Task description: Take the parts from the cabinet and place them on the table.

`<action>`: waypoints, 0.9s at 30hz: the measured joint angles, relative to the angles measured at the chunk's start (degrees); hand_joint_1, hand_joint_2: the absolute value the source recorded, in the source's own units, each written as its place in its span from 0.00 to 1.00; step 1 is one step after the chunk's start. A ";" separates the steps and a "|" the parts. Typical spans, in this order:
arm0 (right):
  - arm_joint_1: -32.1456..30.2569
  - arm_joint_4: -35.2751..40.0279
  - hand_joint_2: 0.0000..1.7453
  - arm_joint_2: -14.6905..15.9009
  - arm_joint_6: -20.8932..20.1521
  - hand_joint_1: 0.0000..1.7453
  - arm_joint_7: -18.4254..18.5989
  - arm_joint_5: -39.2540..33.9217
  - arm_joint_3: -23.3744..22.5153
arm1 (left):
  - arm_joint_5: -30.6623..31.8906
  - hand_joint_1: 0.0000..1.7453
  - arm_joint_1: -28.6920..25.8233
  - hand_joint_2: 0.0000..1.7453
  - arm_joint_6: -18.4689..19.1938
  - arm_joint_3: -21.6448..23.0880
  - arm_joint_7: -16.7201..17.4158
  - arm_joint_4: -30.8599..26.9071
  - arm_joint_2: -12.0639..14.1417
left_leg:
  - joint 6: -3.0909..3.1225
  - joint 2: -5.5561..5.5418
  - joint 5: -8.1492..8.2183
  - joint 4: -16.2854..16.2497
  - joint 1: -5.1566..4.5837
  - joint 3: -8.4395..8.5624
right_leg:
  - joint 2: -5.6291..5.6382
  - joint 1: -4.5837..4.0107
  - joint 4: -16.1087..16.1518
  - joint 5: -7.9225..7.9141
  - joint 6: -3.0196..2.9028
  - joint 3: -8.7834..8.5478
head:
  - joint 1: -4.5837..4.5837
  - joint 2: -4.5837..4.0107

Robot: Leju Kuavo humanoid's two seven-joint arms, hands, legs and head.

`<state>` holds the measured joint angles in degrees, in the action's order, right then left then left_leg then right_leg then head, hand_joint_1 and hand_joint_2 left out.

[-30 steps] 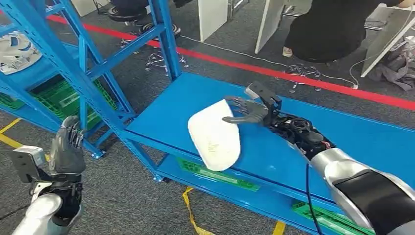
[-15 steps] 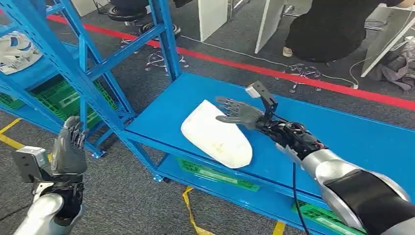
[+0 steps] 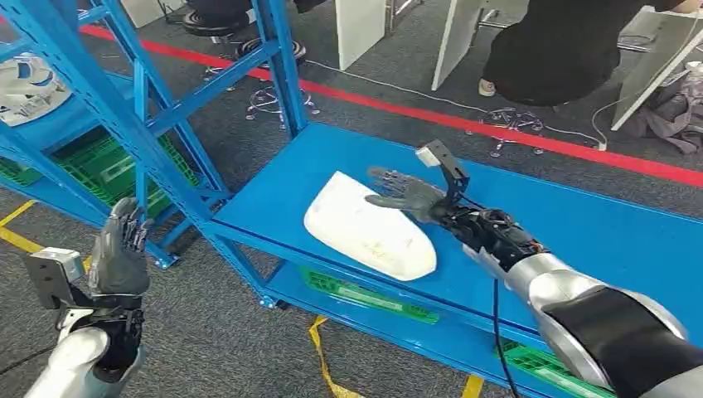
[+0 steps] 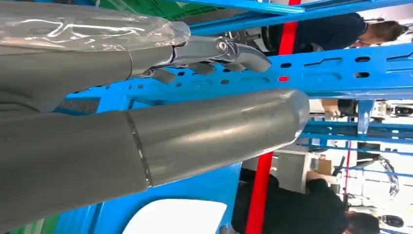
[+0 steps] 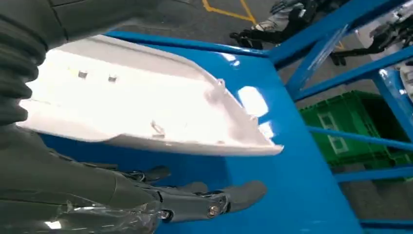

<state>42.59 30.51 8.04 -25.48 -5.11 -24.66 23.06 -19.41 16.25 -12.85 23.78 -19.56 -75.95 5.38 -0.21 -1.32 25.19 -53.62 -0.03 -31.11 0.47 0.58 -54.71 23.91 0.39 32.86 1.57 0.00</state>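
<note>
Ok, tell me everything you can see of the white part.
The white part is a smooth, curved shell that looks like moulded plastic, rounded at one end, with small clips along its inner edge in the right wrist view. It lies flat on the blue table, near its front edge. The right hand hovers open beside it, apparently not gripping.

Head view high, facing down at blue table [image 3: 572,224], both wrist views close, sharing it
</note>
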 joint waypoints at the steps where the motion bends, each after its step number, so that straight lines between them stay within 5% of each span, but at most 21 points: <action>1: 0.00 -0.18 1.00 0.00 0.81 0.00 0.74 -0.50 -0.09 | 0.04 0.00 0.01 0.00 0.02 -0.02 0.00 0.00 0.00 | 0.00 0.00 0.00 0.00 0.00 0.00 | 0.00 0.00 0.00 0.00 0.00 0.00 | 0.00 0.00; 27: -0.86 -3.34 1.00 0.00 3.36 0.00 4.13 0.37 -0.83 | 0.00 0.00 0.70 0.00 0.46 0.00 0.81 0.00 -0.09 | 0.00 0.01 0.00 0.00 0.00 0.11 | 0.04 0.00 0.01 0.00 0.00 -0.09 | 0.02 0.00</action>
<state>41.72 27.17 8.04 -22.12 -0.98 -24.28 22.23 -19.41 16.94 -12.39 23.78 -18.75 -75.95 5.29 -0.21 -1.30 25.19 -53.62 -0.03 -31.00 0.51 0.58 -54.69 23.90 0.39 32.78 1.60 0.00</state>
